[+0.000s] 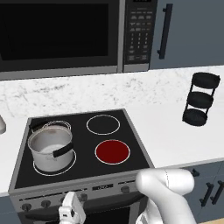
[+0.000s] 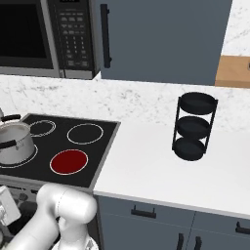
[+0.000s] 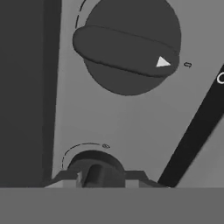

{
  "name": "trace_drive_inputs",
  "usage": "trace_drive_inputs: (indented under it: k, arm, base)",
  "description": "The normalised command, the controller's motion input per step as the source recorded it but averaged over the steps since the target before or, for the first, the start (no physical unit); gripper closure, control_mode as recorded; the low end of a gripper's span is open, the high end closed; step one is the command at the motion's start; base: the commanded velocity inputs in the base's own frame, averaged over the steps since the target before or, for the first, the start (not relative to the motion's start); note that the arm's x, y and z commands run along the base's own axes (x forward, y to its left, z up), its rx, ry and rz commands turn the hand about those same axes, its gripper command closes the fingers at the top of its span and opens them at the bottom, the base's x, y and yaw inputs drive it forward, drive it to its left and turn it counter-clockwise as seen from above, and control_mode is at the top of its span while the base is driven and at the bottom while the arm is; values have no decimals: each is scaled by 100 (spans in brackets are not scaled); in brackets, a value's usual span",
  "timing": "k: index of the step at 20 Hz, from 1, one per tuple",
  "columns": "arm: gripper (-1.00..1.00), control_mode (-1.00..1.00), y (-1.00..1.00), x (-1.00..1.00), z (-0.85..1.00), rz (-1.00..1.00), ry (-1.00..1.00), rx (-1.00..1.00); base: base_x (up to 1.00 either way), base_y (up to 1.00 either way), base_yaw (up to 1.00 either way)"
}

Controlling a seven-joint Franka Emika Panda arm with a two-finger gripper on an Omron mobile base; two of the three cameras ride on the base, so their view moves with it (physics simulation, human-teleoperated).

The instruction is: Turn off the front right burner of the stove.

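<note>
Stove [image 1: 131, 127] sits flush in the white surface [image 2: 146, 161], open room to its right up to one black rack [image 2: 194, 126]. Four rings: front right burner [image 1: 112, 151] glows red, one pot [image 1: 49, 147] front left. Hand view adds two knobs [image 3: 127, 46] up close. End effector [image 3: 95, 176] at the lower knob; opening unclear.

The stove [image 1: 135, 135] has a glossy black glass top and a matt grey steel front panel [image 1: 52, 194] carrying smooth dark knobs [image 3: 127, 46]. The pot [image 1: 49, 146] looks like brushed steel. The counter [image 2: 161, 161] is smooth white, the backsplash [image 1: 109, 94] marbled.
</note>
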Motion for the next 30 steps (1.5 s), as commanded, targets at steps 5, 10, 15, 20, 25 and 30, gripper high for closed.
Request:
trace_drive_inputs:
  k: [5, 10, 15, 20, 25, 30]
  arm:
    - [100, -100, -29, -13, 35, -19, 0, 50]
    - [100, -100, -27, -15, 37, -21, 0, 59]
    - [100, -100, -29, -14, 34, -20, 0, 61]
    - [100, -100, -36, -13, 19, -20, 0, 62]
    - [100, -100, -42, -10, 24, -20, 0, 62]
    - [100, -100, -46, -1, 35, -17, -1, 57]
  base:
    - [0, 0, 0]
    - [0, 0, 0]
    - [0, 0, 0]
    - [0, 0, 0]
    - [0, 0, 0]
    - [0, 0, 0]
